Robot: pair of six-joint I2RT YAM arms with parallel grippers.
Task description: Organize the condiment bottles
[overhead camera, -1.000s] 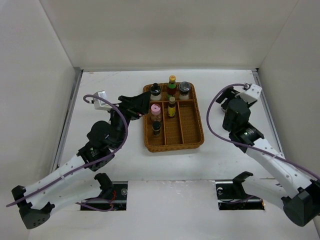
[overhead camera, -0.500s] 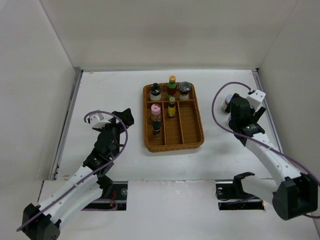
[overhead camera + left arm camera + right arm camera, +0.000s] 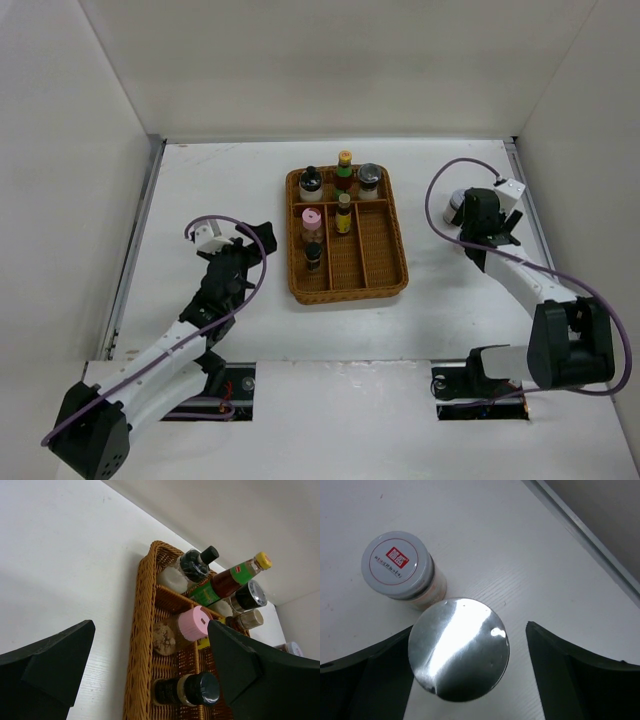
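Grey-cap jar (image 3: 397, 562): red logo, prob. Chinese, unreadable.

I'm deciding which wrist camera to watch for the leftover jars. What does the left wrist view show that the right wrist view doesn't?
Only the left wrist: the wicker tray holding bottles, among them a pink-capped jar, a black-capped bottle and a yellow-capped bottle.
Only the right wrist, clearly: a silver-lidded jar and a grey-lidded jar close together on the bare table.
Both: the white table, and the arm's own fingers spread open, on the left gripper and the right gripper alike.
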